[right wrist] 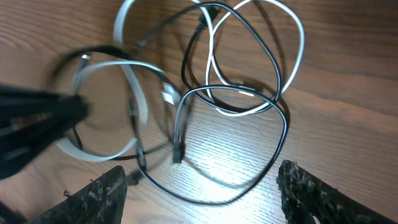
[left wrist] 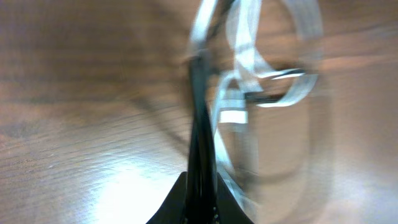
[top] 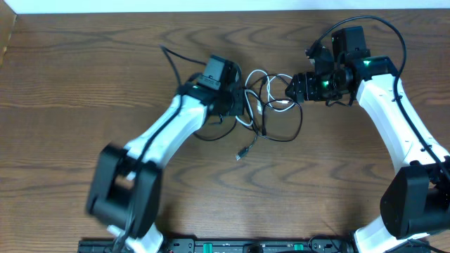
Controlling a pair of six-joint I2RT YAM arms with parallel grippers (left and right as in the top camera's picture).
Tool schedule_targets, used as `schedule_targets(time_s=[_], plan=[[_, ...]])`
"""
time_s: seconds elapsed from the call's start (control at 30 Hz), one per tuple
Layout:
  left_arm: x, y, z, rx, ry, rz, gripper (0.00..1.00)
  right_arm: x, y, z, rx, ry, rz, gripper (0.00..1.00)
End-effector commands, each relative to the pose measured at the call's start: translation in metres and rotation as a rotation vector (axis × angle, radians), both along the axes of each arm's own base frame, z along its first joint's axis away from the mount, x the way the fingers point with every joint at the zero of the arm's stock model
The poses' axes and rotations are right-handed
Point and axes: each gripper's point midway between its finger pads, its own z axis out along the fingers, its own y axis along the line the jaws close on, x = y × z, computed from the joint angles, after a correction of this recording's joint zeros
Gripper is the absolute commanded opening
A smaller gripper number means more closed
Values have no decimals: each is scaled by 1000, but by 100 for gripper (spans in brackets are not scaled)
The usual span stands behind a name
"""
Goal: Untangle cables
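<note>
Two hands flank the cables [right wrist: 242, 111] — left hand [top: 245, 105] clamped on them, right hand [top: 290, 89] apart, table [top: 70, 105] edges far.

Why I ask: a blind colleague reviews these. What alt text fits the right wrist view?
A white cable and a black cable lie tangled in overlapping loops on a wooden table. The right gripper frames the bottom corners with its open fingers, and the left gripper shows blurred at the left edge beside a white loop.
</note>
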Motion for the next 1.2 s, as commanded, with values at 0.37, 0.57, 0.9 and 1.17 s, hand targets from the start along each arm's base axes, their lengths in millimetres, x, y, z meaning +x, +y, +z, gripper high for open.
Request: schedule_targets(time_s=[0.37,0.57,0.9,1.17], plan=[[-45,9,170,-266,-257,-59,8,-20,73,87,488,-202,368,64],[-46,20,179,-373,-185,-25,8,-27,78,103,519,-237,399,66],[-72,5,197,-552,-100,-178,8,-40,114,98,449,-307,532,70],[-102,-9,217,-701,-25,-335,7,-22,121,94,345,-376,486,63]])
